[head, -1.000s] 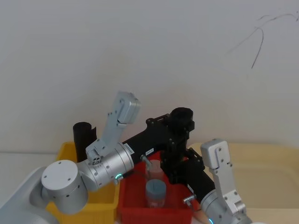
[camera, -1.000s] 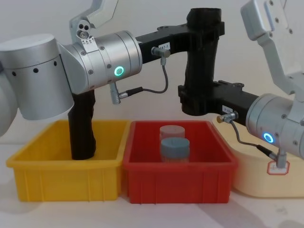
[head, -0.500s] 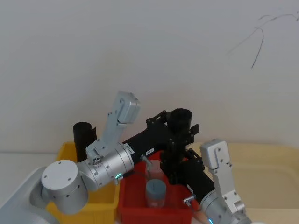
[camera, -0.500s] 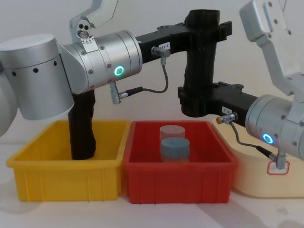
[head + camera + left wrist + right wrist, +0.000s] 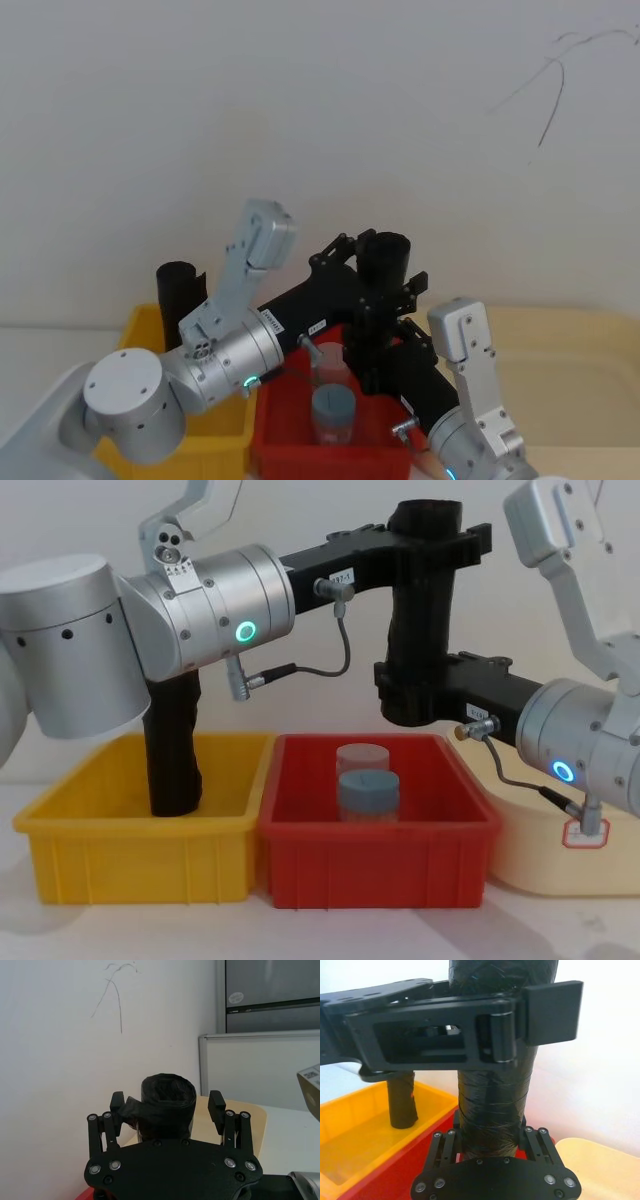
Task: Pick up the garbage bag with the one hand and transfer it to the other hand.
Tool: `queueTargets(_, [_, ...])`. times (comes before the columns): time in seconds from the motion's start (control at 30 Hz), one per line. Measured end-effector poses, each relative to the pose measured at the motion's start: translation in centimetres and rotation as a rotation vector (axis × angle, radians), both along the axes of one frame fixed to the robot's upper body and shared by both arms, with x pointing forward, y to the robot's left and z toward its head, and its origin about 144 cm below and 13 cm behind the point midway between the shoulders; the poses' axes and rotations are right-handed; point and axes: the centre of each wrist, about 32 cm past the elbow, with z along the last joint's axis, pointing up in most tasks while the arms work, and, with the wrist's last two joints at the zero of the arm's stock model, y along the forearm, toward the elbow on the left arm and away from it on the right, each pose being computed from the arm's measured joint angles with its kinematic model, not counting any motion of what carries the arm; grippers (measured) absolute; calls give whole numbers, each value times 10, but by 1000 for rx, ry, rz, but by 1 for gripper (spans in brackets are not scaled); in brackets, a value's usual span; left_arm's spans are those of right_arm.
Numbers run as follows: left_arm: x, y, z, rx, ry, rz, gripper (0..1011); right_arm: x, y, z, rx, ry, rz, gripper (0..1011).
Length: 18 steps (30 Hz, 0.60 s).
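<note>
Released at its collar since a second before, the tall black cylindrical roll of garbage bags (image 5: 425,615) stood upright above the red plastic bin (image 5: 380,868). You had your right black gripper (image 5: 408,693) clamped on its base, and your left black gripper (image 5: 436,542) spread open beside its top.

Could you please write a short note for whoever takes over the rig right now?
Left gripper: open, its fingers standing either side of the collar of the tall black cylindrical garbage bag roll, not clamping it.
Right gripper: shut on the roll's lower part, holding it upright in the air above the red plastic bin.
Done: the pickup, and the right gripper's grip on the roll.
Left: draw the left gripper back clear of the collar; the transfer then looks complete.
</note>
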Motion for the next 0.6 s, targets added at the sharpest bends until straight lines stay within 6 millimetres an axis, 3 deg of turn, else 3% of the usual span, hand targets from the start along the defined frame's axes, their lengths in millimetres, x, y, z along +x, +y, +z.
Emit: queueTargets(0.6, [-12, 14, -8, -26, -15, 48, 1002, 0, 0, 0, 0, 0, 0, 565])
